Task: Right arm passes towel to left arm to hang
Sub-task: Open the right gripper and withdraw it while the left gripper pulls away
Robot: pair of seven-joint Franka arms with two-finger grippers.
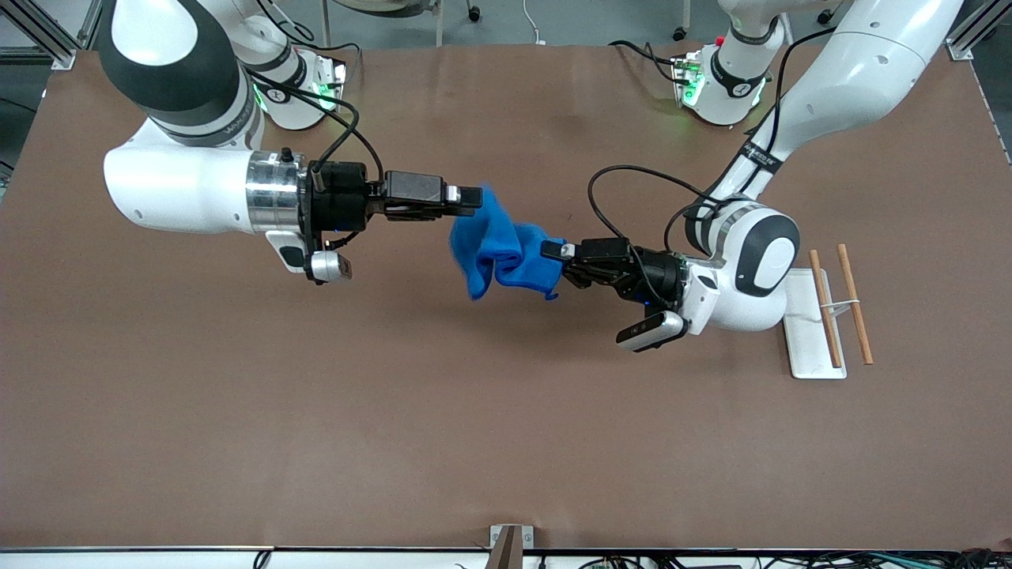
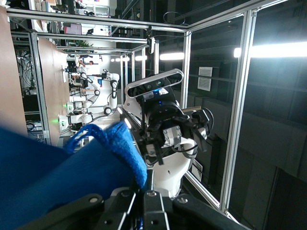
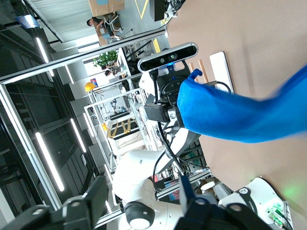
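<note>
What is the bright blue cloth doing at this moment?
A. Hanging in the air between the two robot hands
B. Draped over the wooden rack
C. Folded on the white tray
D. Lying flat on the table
A: the towel hangs above the table, its end pinched by the left gripper, with the right gripper at its upper edge.

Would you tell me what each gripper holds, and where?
Left gripper grips the blue towel at one end; right gripper is open at its other end.
</note>
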